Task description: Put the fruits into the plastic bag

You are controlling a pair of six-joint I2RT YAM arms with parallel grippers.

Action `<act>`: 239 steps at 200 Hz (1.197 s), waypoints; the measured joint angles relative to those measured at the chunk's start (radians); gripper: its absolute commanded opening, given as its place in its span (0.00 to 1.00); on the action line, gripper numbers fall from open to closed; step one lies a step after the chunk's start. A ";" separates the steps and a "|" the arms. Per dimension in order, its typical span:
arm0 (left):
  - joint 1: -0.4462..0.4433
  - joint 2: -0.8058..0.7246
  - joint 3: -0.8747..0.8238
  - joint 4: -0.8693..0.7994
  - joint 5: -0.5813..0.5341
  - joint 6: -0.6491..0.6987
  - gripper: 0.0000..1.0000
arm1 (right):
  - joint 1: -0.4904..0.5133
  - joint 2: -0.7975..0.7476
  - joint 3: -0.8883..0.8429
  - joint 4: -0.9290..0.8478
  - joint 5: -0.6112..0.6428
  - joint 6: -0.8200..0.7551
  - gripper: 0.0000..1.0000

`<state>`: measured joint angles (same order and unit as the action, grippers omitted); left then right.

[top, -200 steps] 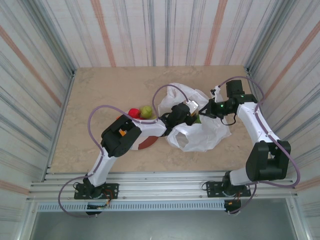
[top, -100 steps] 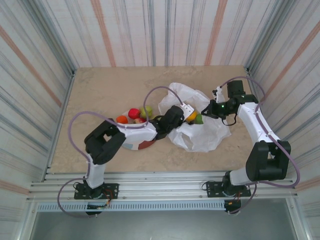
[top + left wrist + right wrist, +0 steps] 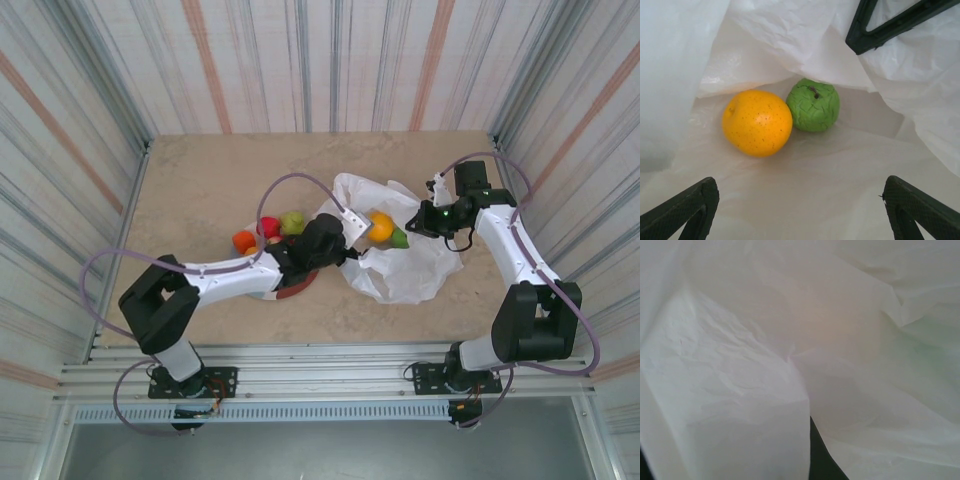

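Observation:
The white plastic bag lies right of centre with its mouth facing left. Inside it an orange fruit and a green fruit lie side by side; the left wrist view has the orange fruit touching the green fruit on the bag's floor. My left gripper is open at the mouth, and in its wrist view the gripper holds nothing. My right gripper is shut on the bag's upper edge; crinkled plastic covers its fingers.
A plate sits under the left forearm. At its far side lie an orange-red fruit, a red fruit and a green fruit. Striped walls close in the table on three sides.
My left gripper has risen and drawn back leftward to the bag's mouth. The orange fruit now lies free inside beside the green one. The right arm has held still.

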<state>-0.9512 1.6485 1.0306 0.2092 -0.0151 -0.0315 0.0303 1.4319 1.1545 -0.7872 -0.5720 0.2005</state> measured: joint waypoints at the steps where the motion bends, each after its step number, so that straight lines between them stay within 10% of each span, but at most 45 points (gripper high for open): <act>1: 0.000 -0.003 -0.001 -0.002 0.001 0.000 0.88 | 0.000 0.000 0.000 0.000 0.000 0.000 0.00; 156: 0.080 -0.437 -0.306 -0.198 0.118 -0.256 0.86 | 0.000 0.000 -0.032 0.017 0.000 -0.003 0.00; 239: 0.105 -0.224 -0.299 -0.170 0.153 -0.566 0.62 | 0.001 0.000 -0.032 0.019 0.000 -0.003 0.00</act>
<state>-0.8463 1.4250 0.7319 0.0391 0.1383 -0.5972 0.0315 1.4322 1.1229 -0.7681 -0.5720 0.1978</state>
